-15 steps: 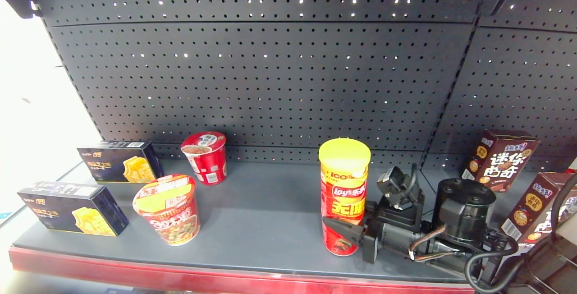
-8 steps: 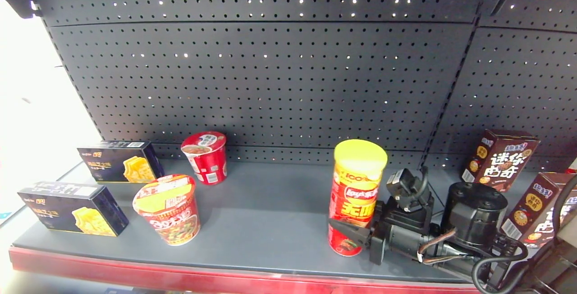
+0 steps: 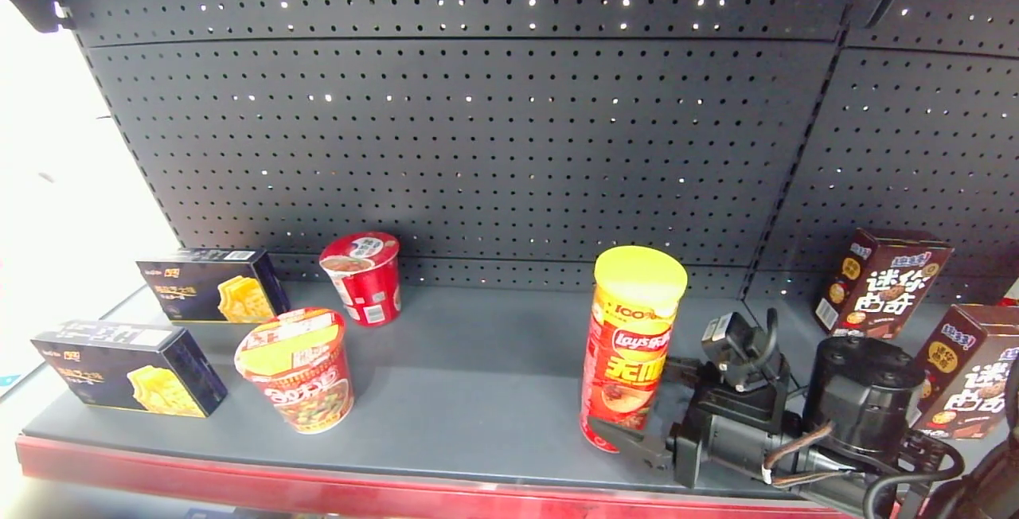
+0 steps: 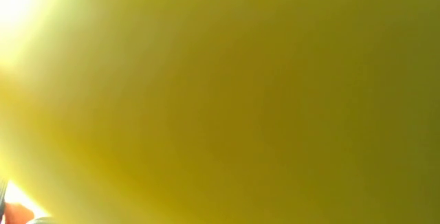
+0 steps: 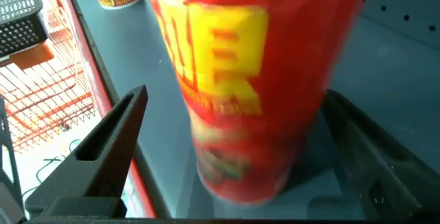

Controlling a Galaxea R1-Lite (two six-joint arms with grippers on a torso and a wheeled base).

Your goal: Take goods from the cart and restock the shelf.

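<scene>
A tall red chip can (image 3: 633,344) with a yellow lid stands on the grey shelf (image 3: 478,392), right of centre, its top leaning slightly to the right. My right gripper (image 3: 634,396) is at the can's lower part, open, with one finger on each side of the base. In the right wrist view the can (image 5: 240,80) sits between the two black fingers (image 5: 103,155), with a gap on the side nearer the shelf's front edge. The left wrist view is a plain yellow blur.
Two noodle cups (image 3: 298,368) (image 3: 364,276) and two dark blue boxes (image 3: 131,368) (image 3: 211,284) stand on the shelf's left half. Brown snack boxes (image 3: 884,280) (image 3: 967,372) stand at the right. A pegboard wall closes the back. The red wire cart (image 5: 41,100) lies below the shelf's front edge.
My right gripper carried the can to the right along the shelf, then opened and drew back a little. The can now stands on the shelf, leaning slightly.
</scene>
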